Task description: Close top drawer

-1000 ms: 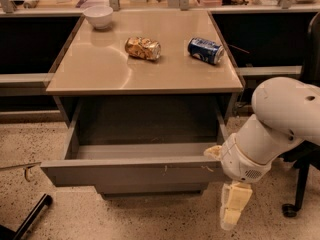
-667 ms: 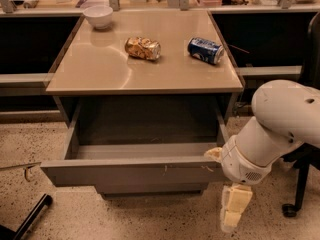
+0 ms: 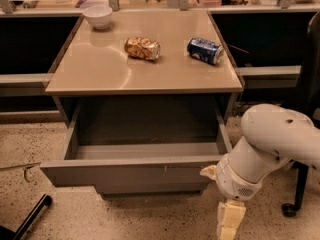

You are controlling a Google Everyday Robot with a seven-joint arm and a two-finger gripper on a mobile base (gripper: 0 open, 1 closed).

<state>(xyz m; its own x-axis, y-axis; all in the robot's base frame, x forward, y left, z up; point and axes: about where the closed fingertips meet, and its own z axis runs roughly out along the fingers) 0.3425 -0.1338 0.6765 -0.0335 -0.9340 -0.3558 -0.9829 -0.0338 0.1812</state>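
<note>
The top drawer is a wide grey metal drawer pulled far out from under the beige table top. Its inside looks empty and its flat front faces me. My gripper hangs low at the front right, just right of the drawer front's right end and a little below it. A pale part of the gripper lies close against the drawer's front right corner. The white arm reaches in from the right.
On the table top stand a white bowl, a crushed gold can and a blue can lying on its side. A black chair base is at the right, and a black leg at the bottom left. A lower drawer front shows beneath.
The arm and gripper have sunk a little lower and slightly to the left beside the drawer's right end. The drawer has not moved.
</note>
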